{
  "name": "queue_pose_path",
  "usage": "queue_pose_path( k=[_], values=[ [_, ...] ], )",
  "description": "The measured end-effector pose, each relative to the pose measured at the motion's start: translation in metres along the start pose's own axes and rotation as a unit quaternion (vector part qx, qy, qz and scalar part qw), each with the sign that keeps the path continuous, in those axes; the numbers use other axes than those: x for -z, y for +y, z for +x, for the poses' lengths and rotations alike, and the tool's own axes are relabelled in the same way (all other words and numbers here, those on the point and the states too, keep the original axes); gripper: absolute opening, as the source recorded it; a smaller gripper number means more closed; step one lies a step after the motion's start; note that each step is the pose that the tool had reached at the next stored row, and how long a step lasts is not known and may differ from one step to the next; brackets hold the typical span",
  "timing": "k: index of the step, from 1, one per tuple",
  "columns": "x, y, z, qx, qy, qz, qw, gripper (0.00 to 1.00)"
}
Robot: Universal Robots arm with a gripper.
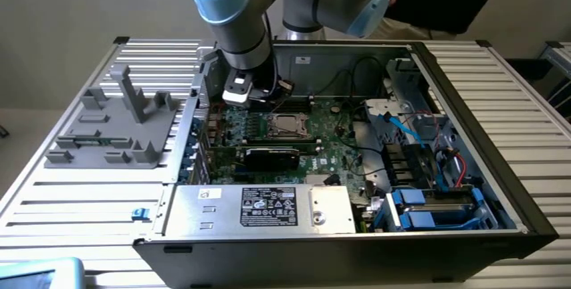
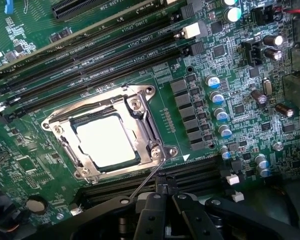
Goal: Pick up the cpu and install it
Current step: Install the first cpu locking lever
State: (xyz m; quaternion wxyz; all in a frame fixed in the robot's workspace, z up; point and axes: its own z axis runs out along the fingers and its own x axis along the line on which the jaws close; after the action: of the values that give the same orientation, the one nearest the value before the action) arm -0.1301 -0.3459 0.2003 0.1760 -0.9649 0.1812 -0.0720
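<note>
Now: cpu (image 2: 106, 141) lies flat inside the socket frame (image 2: 145, 125), silver top up, with the frame's metal around its edges. Gripper (image 2: 166, 194) clenched, nothing between its fingers, hanging just beside the frame over dark memory slots (image 2: 200, 175). Thin lever wire (image 2: 146, 181) runs from the frame's corner toward the gripper; contact unclear.

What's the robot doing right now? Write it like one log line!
pincer: shut, near socket frame | cpu: sitting in socket frame | motherboard: inside open computer case
</note>
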Motion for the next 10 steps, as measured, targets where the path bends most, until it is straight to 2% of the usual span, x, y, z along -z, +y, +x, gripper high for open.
queue_pose_path(
  k=[3,10],
  values=[
    [-0.0004,0.0007,0.0002,-0.003,0.0013,-0.0001,1.0,0.11],
    [-0.0026,0.0012,0.001,-0.003,0.0009,0.0011,1.0,0.11]
  ],
)
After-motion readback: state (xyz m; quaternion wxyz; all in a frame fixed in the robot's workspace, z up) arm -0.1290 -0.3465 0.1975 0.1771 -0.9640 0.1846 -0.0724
